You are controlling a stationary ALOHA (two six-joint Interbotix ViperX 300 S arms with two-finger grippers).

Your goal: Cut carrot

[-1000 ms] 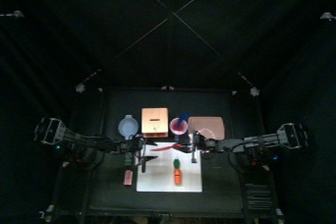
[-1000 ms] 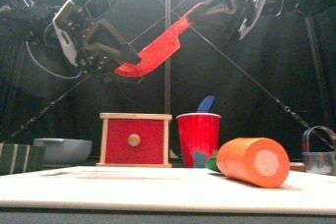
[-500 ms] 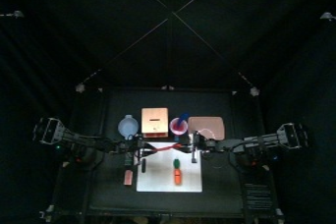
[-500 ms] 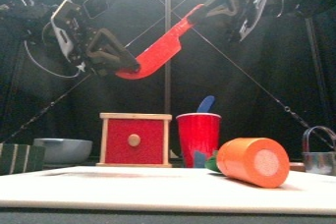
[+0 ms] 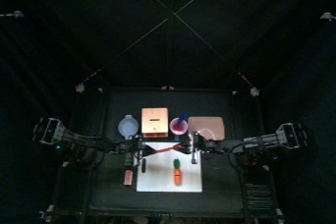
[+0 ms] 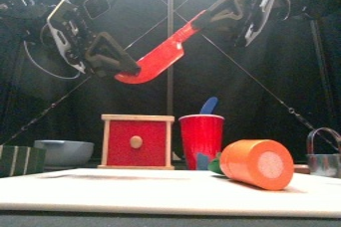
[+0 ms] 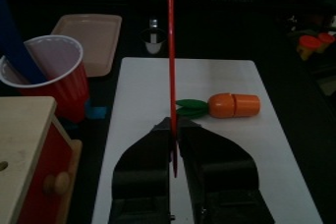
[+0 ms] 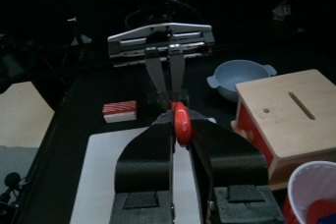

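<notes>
The carrot (image 5: pixel 178 177), a short orange stick with a green tuft, lies on the white board (image 5: pixel 192 172). It shows near in the front view (image 6: pixel 253 163) and in the left wrist view (image 7: pixel 233 104). A red knife (image 6: pixel 163 50) hangs slanted in the air above the board, held at both ends. My left gripper (image 6: pixel 118 64) is shut on its lower, wider end. My right gripper (image 6: pixel 213 14) is shut on its upper end, which shows in the right wrist view (image 8: pixel 182 126). In the left wrist view the knife (image 7: pixel 171 66) is edge-on over the board (image 7: pixel 250 159).
Behind the board stand a wooden box with a red face (image 6: pixel 138 141), a red cup (image 6: pixel 201 139) with a blue utensil, a blue-grey bowl (image 6: pixel 64 150) and a pink tray (image 7: pixel 84 29). A small red-and-white piece (image 8: pixel 120 110) lies left of the board. A metal cup (image 6: pixel 324 154) stands at the right.
Both grippers now hold the knife in the air. Its upper end has sunk slightly, and my left gripper has shut on its lower end; otherwise nothing has visibly moved.
</notes>
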